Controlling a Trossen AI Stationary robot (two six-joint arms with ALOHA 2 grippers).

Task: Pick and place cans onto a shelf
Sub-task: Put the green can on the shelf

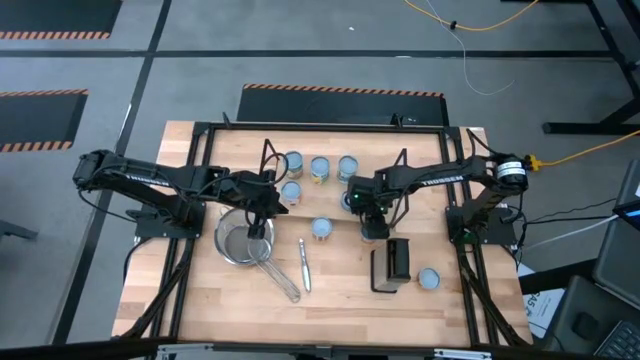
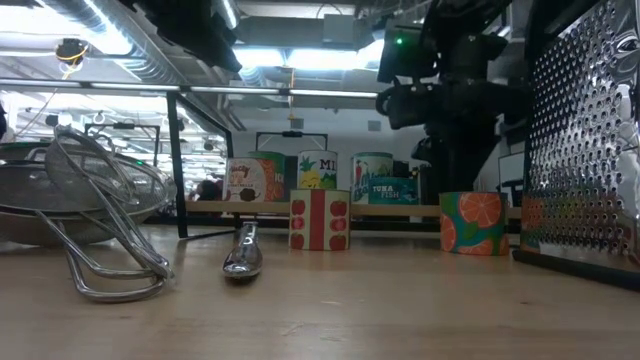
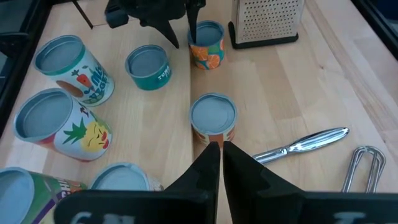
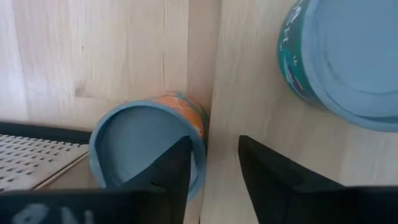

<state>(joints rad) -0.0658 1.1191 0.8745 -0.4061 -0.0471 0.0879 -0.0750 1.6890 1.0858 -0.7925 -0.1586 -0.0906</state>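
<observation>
The shelf (image 1: 330, 150) lies at the table's far middle with several cans on it, among them a teal one (image 4: 348, 56) and a pineapple one (image 3: 59, 127). An orange-label can (image 4: 146, 146) stands on the table against the shelf's near edge, also in the low view (image 2: 472, 222). My right gripper (image 4: 214, 165) is open above it: one finger over its top, the other over the shelf board. A red-label can (image 3: 212, 118) stands on the table in front of my left gripper (image 3: 216, 163), which is shut and empty. Another can (image 1: 429, 279) stands near right. My right gripper comes from above, pointing down, with one finger (image 4: 177, 168) over the orange can's rim (image 4: 198, 140) on its shelf side. I cannot tell whether it touches the can. The can stands upright on the table.
A metal mesh strainer (image 1: 245, 243) sits below my left arm, its handle toward the near edge. A metal utensil (image 1: 304, 265) lies beside it. A box grater (image 1: 392, 262) stands near my right gripper. Black wire frames (image 1: 200, 160) rise at the shelf's ends.
</observation>
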